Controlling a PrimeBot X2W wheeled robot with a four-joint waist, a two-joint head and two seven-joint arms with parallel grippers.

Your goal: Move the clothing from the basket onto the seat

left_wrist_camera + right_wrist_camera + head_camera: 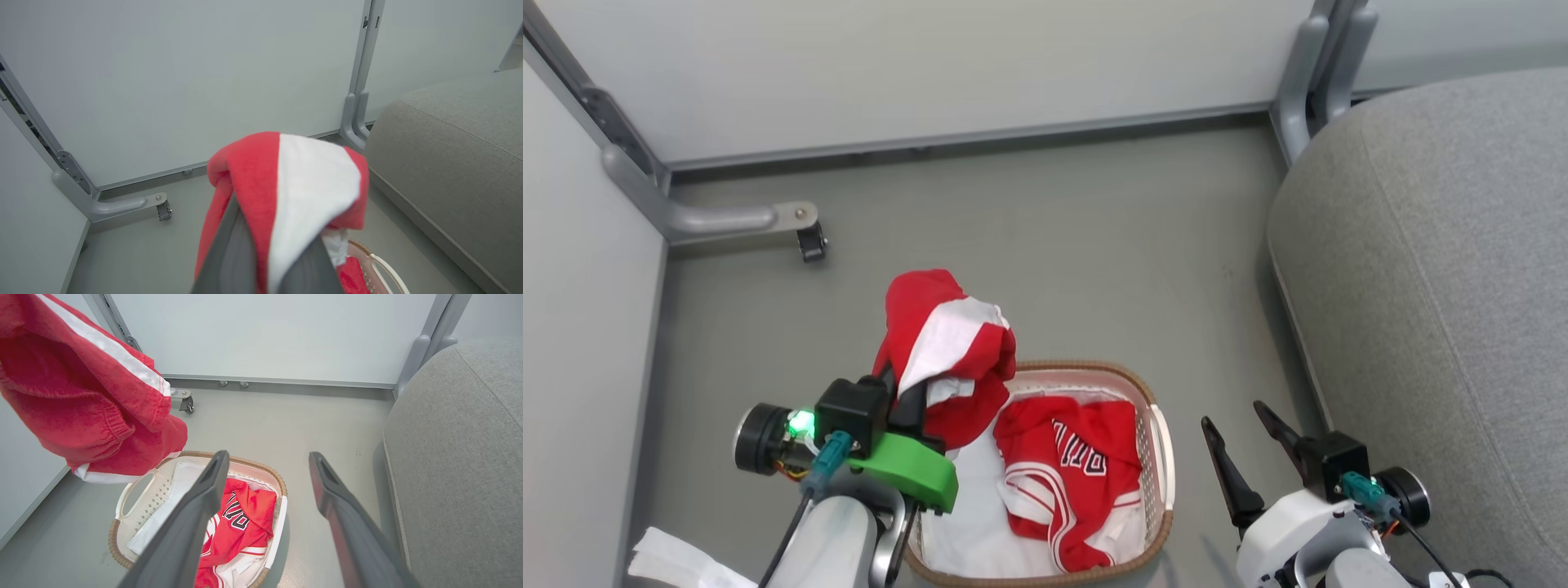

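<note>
Head view: the left arm reaches forward from the lower left, and the left hand (913, 404) is clamped shut on one red garment (939, 343) with a white band, lifted clear above the left end of the basket (1164, 457). The right arm sits low at the right. The right hand (1232, 416) is spread wide and holds nothing, over the floor (1029, 229) between the basket and the seat (1437, 286). A lettered jersey (1066, 474) lies in the basket on a white sheet (968, 523).

Left wrist view: two grey fingers (231, 253) rise into the draped cloth, which covers their tips.

Right wrist view: both fingers stand well apart, aimed over the basket. The count is two red pieces of clothing, one basket and one seat.
</note>
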